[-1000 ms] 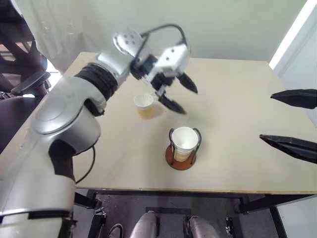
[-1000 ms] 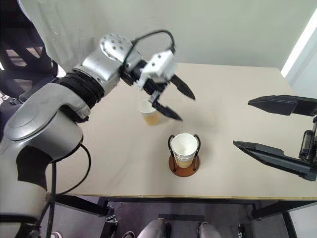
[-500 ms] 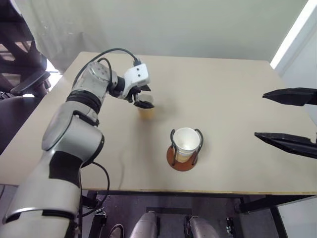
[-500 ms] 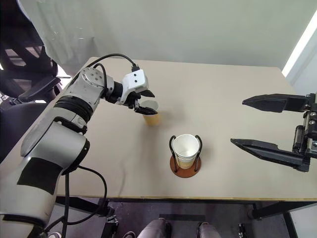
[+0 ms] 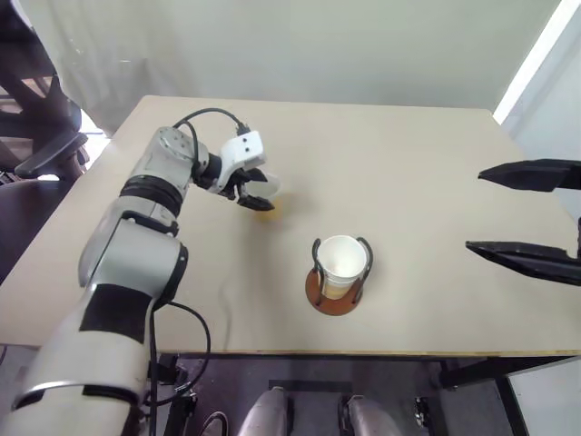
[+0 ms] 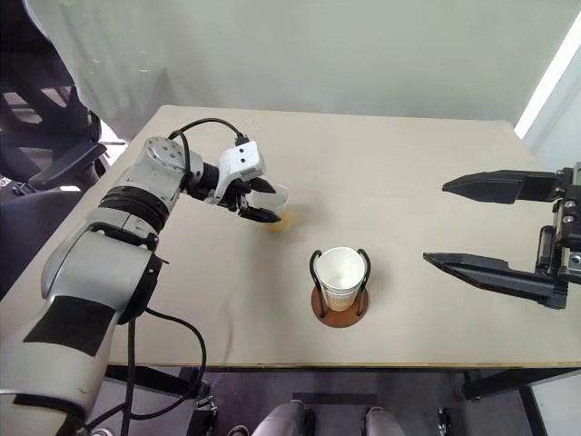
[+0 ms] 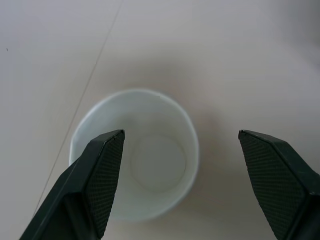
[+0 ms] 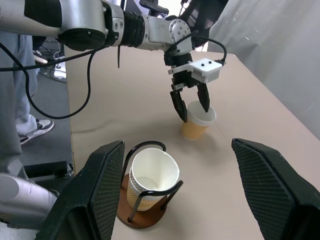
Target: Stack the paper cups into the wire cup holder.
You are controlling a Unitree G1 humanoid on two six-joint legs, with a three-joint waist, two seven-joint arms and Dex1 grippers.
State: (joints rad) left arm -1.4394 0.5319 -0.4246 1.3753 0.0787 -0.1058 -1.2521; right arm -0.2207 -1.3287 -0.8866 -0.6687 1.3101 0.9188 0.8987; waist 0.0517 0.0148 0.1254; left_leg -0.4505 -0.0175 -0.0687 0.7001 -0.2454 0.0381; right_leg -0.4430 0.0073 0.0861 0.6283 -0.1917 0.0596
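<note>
- The loose cup is paper — it looks very light and thin, so I think it will squash if the squeeze is too hard.
- It may also tip or slide on the smooth table, since nothing holds it down.
- A good place to hold it seems to be the sides just under the rolled rim, where the paper is stiffest — one finger on each side.
- The cup is tan-orange outside and white inside, with a white rolled rim. It stands upright, mouth up, and looks empty.
- It gets narrower toward the bottom, so it should slip into another cup easily.
- The left claw is wide open at the cup, but off-centre. One finger seems to be over the cup's mouth and the other outside the cup, not squeezing it yet.
- The holder has a round rust-brown base and thin black wire loops. It stands near the front edge of the table, well apart from the loose cup.
- Cups already sit nested inside the holder.
- The right claw is open and holds nothing. It hangs off to the right, well apart from the holder.
</note>
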